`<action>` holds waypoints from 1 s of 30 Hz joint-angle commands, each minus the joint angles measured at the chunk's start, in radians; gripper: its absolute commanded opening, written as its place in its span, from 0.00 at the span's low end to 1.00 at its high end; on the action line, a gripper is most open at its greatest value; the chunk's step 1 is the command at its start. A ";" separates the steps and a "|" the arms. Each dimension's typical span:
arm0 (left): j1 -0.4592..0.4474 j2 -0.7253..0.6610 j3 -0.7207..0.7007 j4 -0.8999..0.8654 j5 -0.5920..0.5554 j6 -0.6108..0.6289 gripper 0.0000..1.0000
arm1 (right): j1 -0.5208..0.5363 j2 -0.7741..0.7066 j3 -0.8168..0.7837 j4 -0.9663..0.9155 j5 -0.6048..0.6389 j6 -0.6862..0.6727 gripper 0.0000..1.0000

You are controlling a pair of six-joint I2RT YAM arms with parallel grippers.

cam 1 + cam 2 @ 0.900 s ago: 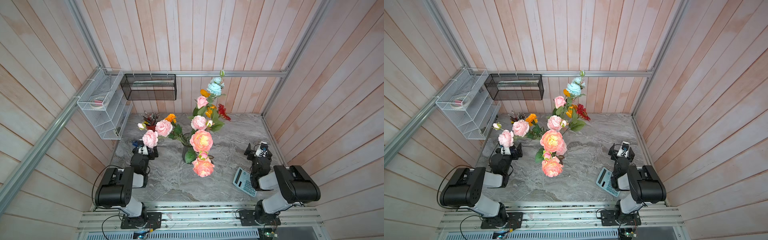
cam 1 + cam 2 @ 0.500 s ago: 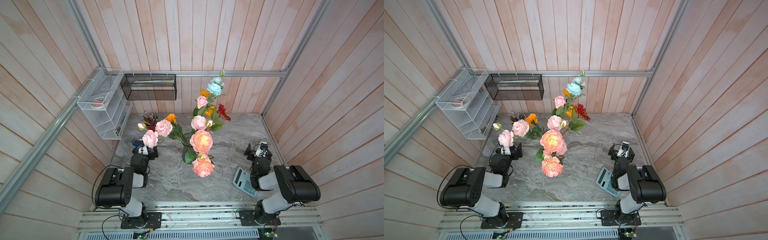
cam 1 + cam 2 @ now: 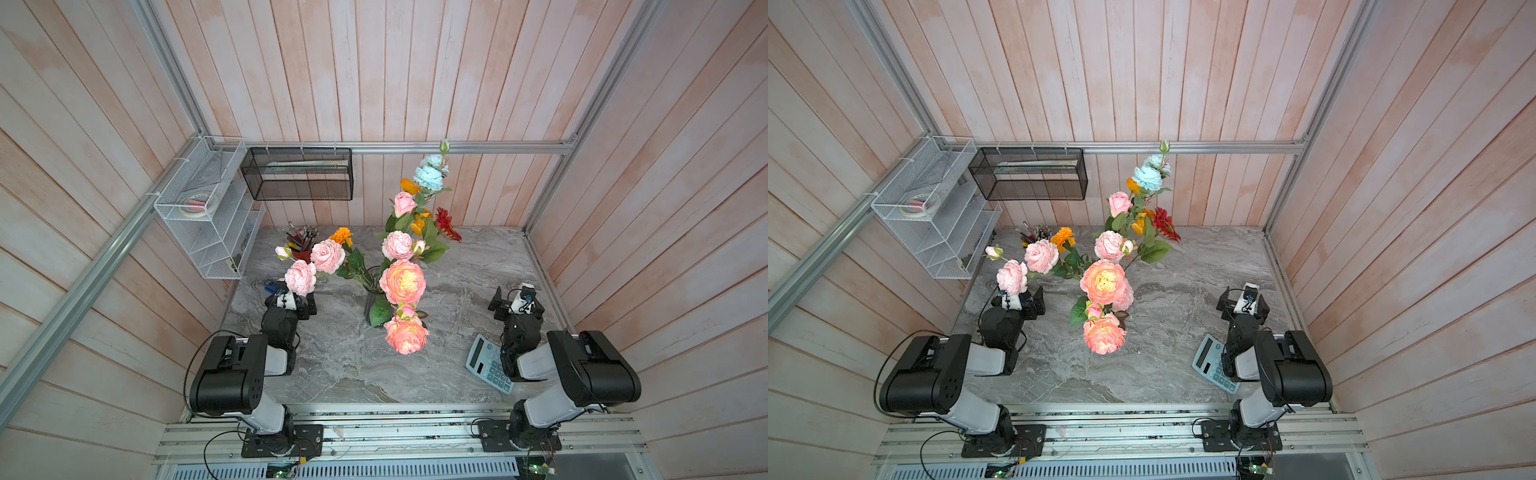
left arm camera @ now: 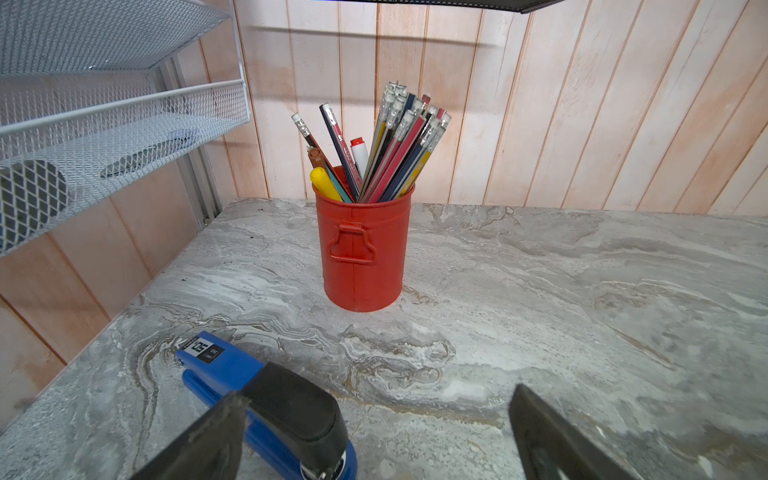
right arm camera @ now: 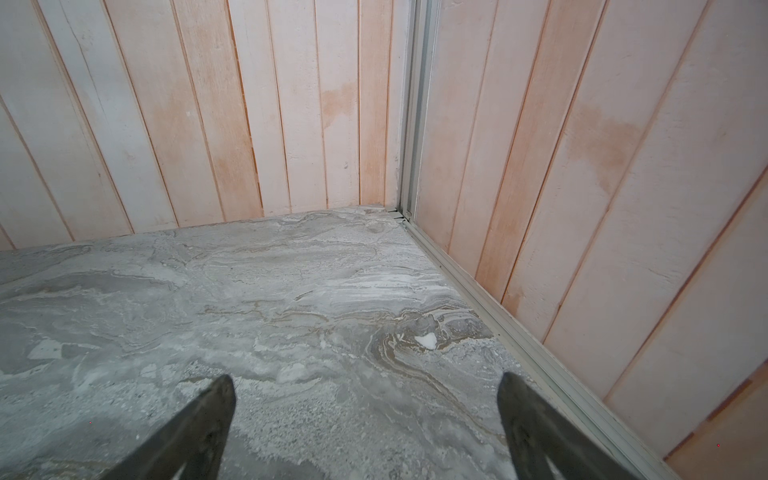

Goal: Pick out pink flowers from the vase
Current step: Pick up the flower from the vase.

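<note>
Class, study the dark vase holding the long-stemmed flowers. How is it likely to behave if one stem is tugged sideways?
Probably top-heavy: the vase looks small beneath the tall, spreading pink flowers, so a sideways tug may tip it. It appears to be glass, so it is likely fragile and perhaps slippery. Several blooms lean far outward, probably adding leverage.

A: What shades are the big ruffled pink flowers (image 3: 402, 281)?
B: Coral-pink with yellow centres; others pale pink.
A: The stone-look tabletop (image 3: 457, 266)?
B: Grey, swirled with white and tan veins.
A: The cylindrical metal pencil cup (image 4: 361, 249)?
B: Red. The plastic stapler (image 4: 266, 395) is blue and black.
</note>
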 commanded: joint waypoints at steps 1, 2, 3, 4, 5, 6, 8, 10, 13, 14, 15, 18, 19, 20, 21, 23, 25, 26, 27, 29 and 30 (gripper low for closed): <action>0.001 -0.005 0.001 -0.001 0.010 -0.004 1.00 | 0.005 0.010 0.010 -0.005 0.020 0.007 0.98; 0.001 -0.005 0.001 0.000 0.010 -0.004 1.00 | 0.005 0.011 0.011 -0.006 0.019 0.007 0.98; 0.001 -0.005 0.002 0.000 0.010 -0.004 1.00 | 0.004 0.010 0.011 -0.007 0.018 0.007 0.98; 0.001 -0.004 0.001 -0.001 0.010 -0.004 1.00 | 0.005 0.010 0.011 -0.007 0.017 0.007 0.98; 0.001 -0.006 0.001 -0.002 0.010 -0.004 1.00 | 0.003 0.010 0.011 -0.007 0.017 0.008 0.98; 0.001 -0.005 0.000 0.000 0.009 -0.002 1.00 | 0.001 0.010 0.012 -0.009 0.012 0.010 0.98; 0.001 -0.006 0.000 0.000 0.010 -0.003 1.00 | 0.000 0.007 0.013 -0.015 0.010 0.011 0.98; 0.001 -0.006 -0.001 0.001 0.010 -0.004 1.00 | -0.002 0.008 0.012 -0.012 0.011 0.011 0.98; 0.000 -0.015 -0.032 0.053 -0.034 -0.023 1.00 | 0.008 -0.011 -0.004 0.010 0.010 -0.001 0.98; 0.001 -0.031 -0.052 0.080 -0.048 -0.027 1.00 | 0.017 -0.034 -0.006 -0.007 0.018 -0.011 0.98; 0.001 -0.053 -0.063 0.082 -0.058 -0.028 1.00 | 0.024 -0.059 -0.006 -0.025 0.028 -0.016 0.98; 0.000 -0.170 -0.081 0.011 -0.082 -0.031 1.00 | 0.090 -0.164 0.033 -0.179 0.129 -0.073 0.98; -0.001 -0.221 -0.081 -0.032 -0.091 -0.034 1.00 | 0.112 -0.202 0.066 -0.271 0.130 -0.094 0.98; -0.002 -0.267 -0.080 -0.072 -0.099 -0.038 1.00 | 0.131 -0.243 0.102 -0.372 0.120 -0.104 0.98; -0.003 -0.308 -0.077 -0.105 -0.101 -0.045 1.00 | 0.141 -0.270 0.139 -0.464 0.102 -0.099 0.98; -0.004 -0.386 -0.073 -0.174 -0.077 -0.057 0.98 | 0.145 -0.323 0.209 -0.632 0.019 -0.055 0.98; -0.008 -0.437 -0.073 -0.222 -0.042 -0.104 0.95 | 0.148 -0.366 0.241 -0.717 -0.074 -0.019 0.98; -0.012 -0.457 -0.076 -0.238 -0.016 -0.123 0.92 | 0.151 -0.389 0.245 -0.746 -0.119 0.003 0.98; -0.020 -0.472 -0.082 -0.246 0.000 -0.140 0.91 | 0.155 -0.411 0.247 -0.764 -0.146 0.028 0.98; -0.064 -0.500 -0.106 -0.224 0.028 -0.139 0.81 | 0.164 -0.463 0.232 -0.784 -0.234 0.071 0.98; -0.100 -0.520 -0.112 -0.226 0.015 -0.119 0.81 | 0.171 -0.486 0.222 -0.792 -0.257 0.091 0.98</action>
